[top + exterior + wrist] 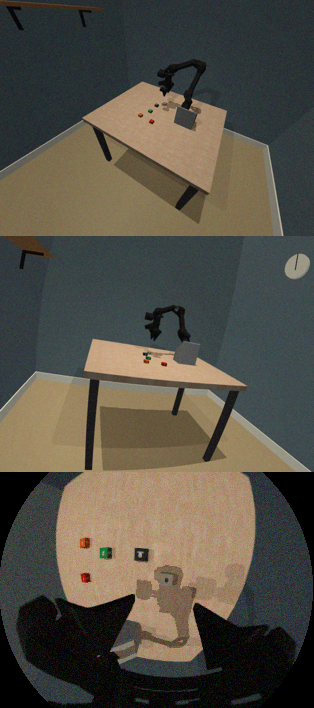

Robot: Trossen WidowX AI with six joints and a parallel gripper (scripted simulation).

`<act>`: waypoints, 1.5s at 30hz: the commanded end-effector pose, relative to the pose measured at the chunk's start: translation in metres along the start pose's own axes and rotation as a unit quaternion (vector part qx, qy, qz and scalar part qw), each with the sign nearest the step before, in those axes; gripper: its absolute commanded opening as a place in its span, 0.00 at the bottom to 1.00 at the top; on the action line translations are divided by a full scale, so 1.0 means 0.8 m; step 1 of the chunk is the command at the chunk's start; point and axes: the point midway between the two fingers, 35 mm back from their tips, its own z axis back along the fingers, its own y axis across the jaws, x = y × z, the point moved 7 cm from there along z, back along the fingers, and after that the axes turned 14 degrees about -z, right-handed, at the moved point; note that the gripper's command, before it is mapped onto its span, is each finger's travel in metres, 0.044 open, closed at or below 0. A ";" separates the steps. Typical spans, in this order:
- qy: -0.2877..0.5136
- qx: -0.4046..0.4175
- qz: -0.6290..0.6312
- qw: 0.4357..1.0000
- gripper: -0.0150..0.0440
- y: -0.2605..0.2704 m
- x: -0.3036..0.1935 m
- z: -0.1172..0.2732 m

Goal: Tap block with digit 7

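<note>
My gripper [164, 94] [153, 338] [165, 602] is open and empty, pointing down high above the table. A grey block [164, 103] [149, 353] [167, 578] lies nearest below it, in the arm's shadow. A black block [156, 105] [145, 354] [141, 554] lies beside it. A green block [150, 110] [148, 358] [105, 553], an orange block [140, 115] [146, 361] [84, 543] and a red block [151, 121] [164, 364] [85, 577] lie farther off. The digits are too small and blurred to read.
The wooden table [162, 144] [121, 368] [200, 522] bears the arm. A grey upright panel-like box [185, 118] [187, 353] [128, 634] stands in front of the arm's base, away from the blocks.
</note>
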 end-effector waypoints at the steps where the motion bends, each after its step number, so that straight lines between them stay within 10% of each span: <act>1: 0.001 -0.003 0.003 1.000 0.93 -0.002 -0.002 0.000; 13: 0.000 0.002 0.003 1.000 0.93 0.012 0.001 0.001; 29: 0.005 0.010 0.004 1.000 0.93 0.336 -0.114 0.005; 45: 0.003 0.006 0.002 1.000 0.93 0.346 -0.125 0.002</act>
